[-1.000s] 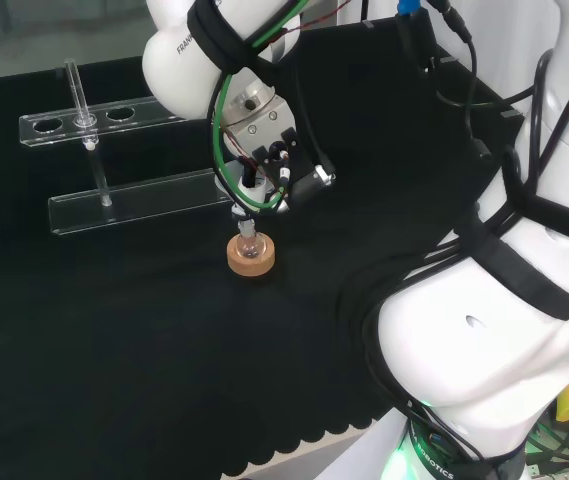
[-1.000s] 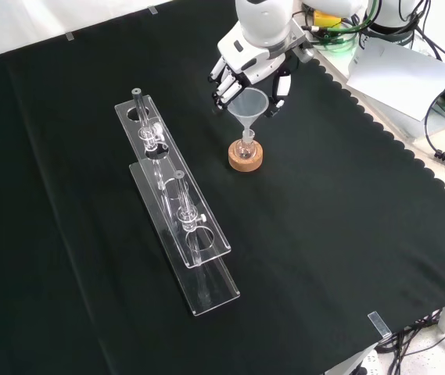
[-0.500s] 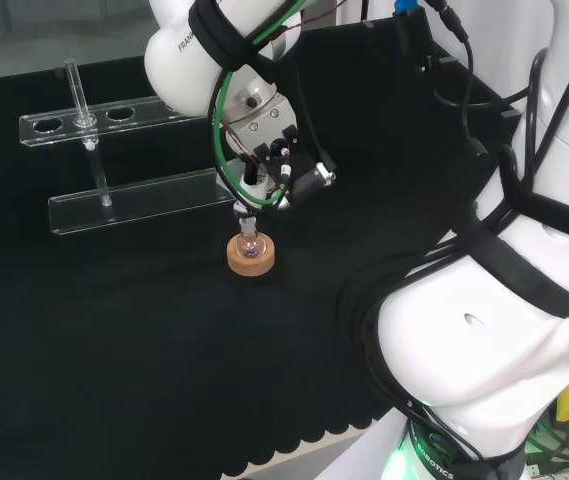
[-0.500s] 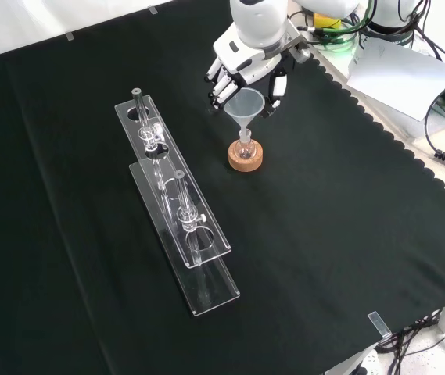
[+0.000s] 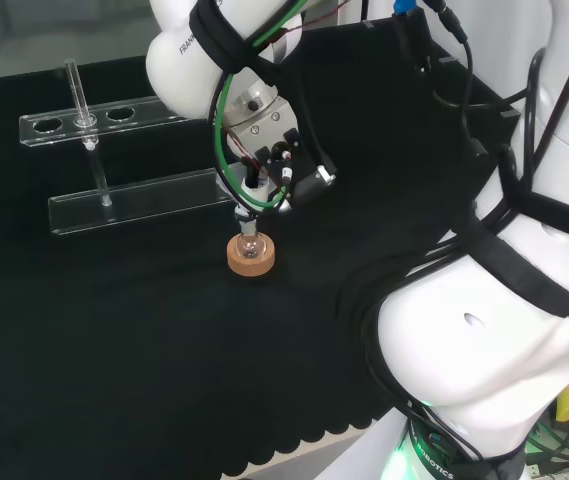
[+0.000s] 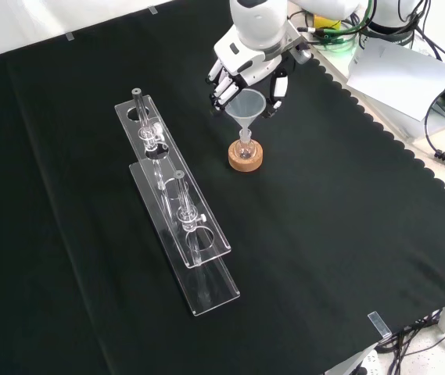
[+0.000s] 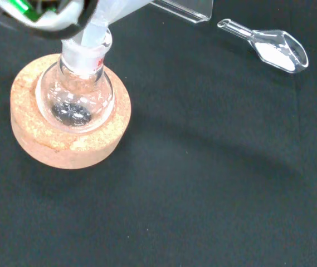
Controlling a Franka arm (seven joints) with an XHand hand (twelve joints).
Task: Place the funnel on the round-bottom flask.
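A small round-bottom flask (image 6: 245,145) (image 5: 250,243) (image 7: 82,96) sits in a cork ring stand (image 6: 245,157) (image 5: 251,257) (image 7: 69,121) on the black cloth. A clear funnel (image 6: 247,105) stands over it, and its stem (image 7: 94,30) reaches into the flask's neck at a slight tilt. The hand (image 6: 247,66) (image 5: 264,165) hovers just above the stand. Its fingers (image 6: 219,87) lie on one side of the funnel's cone and the thumb on the other, closed against the rim.
One long clear two-tier rack stands to the left of the flask in the front view, with clear rods joining its two plates. A glass scoop with white powder (image 7: 276,48) lies on the cloth near the stand. Cables and papers sit beyond the cloth's scalloped edge.
The hand barely moved, with the funnel's cone following it. The stem stays in the flask's neck throughout.
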